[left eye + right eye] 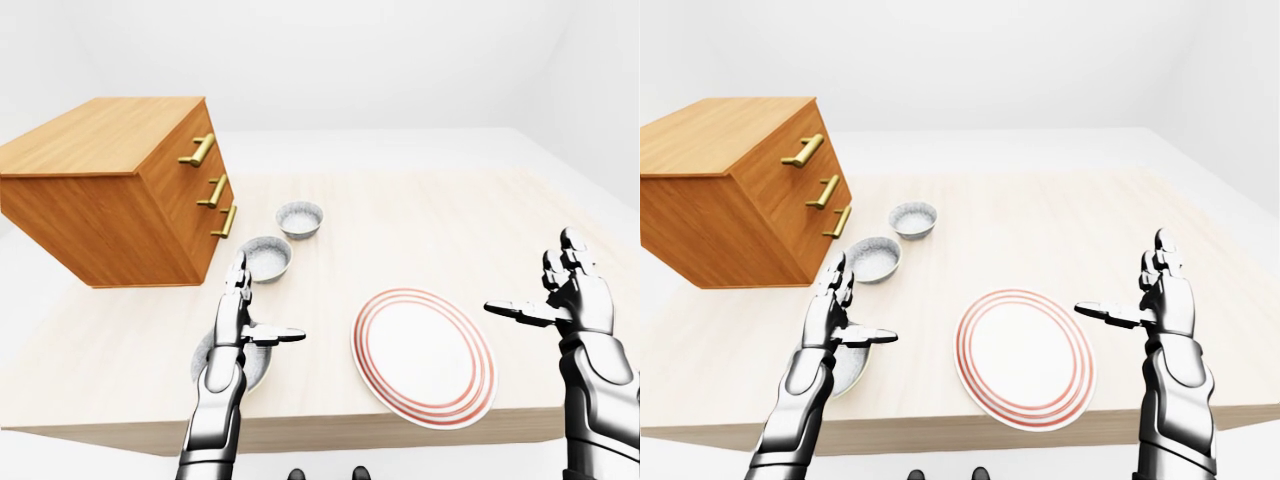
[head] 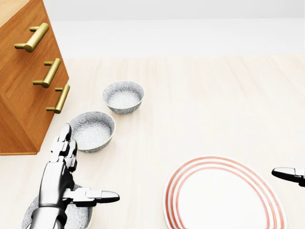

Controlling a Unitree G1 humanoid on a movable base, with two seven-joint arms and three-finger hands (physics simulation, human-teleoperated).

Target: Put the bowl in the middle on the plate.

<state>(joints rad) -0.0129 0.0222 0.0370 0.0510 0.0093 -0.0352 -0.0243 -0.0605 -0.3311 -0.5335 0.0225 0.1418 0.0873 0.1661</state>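
Head view: middle bowl (image 2: pixel 92 130) sits just above the left hand (image 2: pixel 59 177), fingers spread apart. Right-eye view: right hand (image 1: pixel 1167 295) hovers splayed, right of the plate (image 1: pixel 1025 358).

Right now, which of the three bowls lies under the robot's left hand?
The bowl lowest in the head view, hidden beneath the left hand. The middle bowl and top bowl lie higher, past its fingertips.
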